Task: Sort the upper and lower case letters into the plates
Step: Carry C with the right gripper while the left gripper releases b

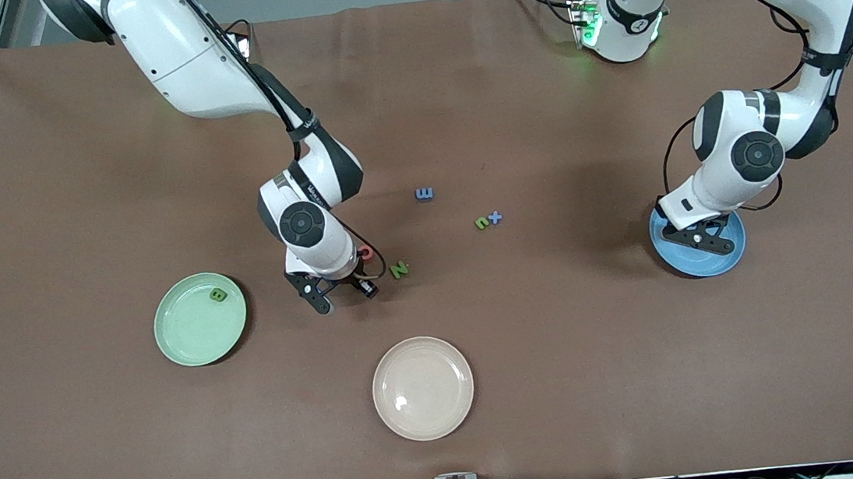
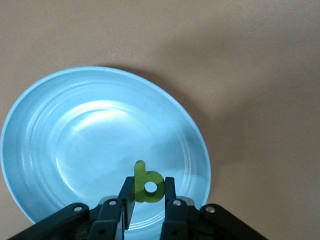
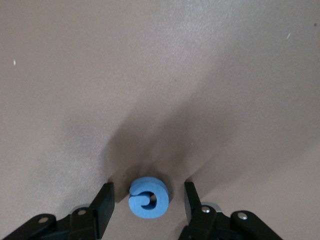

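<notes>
My left gripper [image 1: 700, 238] hangs over the sky blue plate [image 1: 733, 253]. In the left wrist view it [image 2: 146, 186] is shut on a green lowercase b [image 2: 150, 187] above that plate [image 2: 75, 130]. My right gripper [image 1: 338, 295] is low over the table near the middle. In the right wrist view it [image 3: 148, 192] is open, with a blue rounded letter [image 3: 148, 199] lying on the table between its fingers. A green B [image 1: 218, 295] lies in the mint green plate [image 1: 193, 332]. A red-pink letter [image 1: 365, 252], a green N [image 1: 399, 269], a blue letter [image 1: 424, 193], a green n [image 1: 481, 223] and a blue t [image 1: 495, 217] lie on the table.
A cream-beige plate [image 1: 423, 388] sits nearer to the front camera than the loose letters. The brown table cover [image 1: 604, 379] spreads wide around the plates. The right arm's forearm crosses above the table toward the middle.
</notes>
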`<state>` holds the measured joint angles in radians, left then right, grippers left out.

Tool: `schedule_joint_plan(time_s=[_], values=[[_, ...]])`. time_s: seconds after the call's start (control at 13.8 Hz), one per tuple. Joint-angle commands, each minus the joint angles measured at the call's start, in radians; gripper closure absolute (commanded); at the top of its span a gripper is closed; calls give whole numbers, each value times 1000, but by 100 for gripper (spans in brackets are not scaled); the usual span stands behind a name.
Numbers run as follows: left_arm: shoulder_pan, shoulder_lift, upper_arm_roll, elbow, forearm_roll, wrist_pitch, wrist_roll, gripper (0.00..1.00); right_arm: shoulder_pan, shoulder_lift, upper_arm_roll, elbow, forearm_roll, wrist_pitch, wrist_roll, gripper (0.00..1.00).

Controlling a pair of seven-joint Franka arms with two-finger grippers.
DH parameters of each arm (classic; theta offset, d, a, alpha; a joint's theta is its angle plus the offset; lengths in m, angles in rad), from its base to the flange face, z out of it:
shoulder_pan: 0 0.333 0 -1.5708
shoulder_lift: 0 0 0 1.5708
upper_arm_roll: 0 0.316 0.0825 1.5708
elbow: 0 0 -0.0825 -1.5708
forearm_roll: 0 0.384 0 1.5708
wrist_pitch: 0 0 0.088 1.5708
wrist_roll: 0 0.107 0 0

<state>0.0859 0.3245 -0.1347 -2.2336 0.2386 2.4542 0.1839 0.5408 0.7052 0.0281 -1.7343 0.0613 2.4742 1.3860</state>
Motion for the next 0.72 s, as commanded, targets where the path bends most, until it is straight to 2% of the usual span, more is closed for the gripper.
schedule_joint_plan(time_s=[0.0, 0.14, 0.36, 0.43, 0.65], values=[[14, 30, -5, 12, 18, 29, 14, 86, 16, 7, -8, 15, 0, -14, 22, 44], [15, 45, -5, 12, 18, 40, 14, 85, 16, 5, -8, 13, 0, -21, 21, 60], [17, 65, -5, 12, 18, 42, 14, 82, 10, -1, -8, 13, 0, -28, 19, 95], [17, 71, -5, 12, 16, 42, 11, 82, -2, -6, -10, 16, 0, -56, 13, 99], [40, 84, -5, 12, 16, 42, 11, 79, -62, -53, -13, 21, -9, -150, -92, 100]])
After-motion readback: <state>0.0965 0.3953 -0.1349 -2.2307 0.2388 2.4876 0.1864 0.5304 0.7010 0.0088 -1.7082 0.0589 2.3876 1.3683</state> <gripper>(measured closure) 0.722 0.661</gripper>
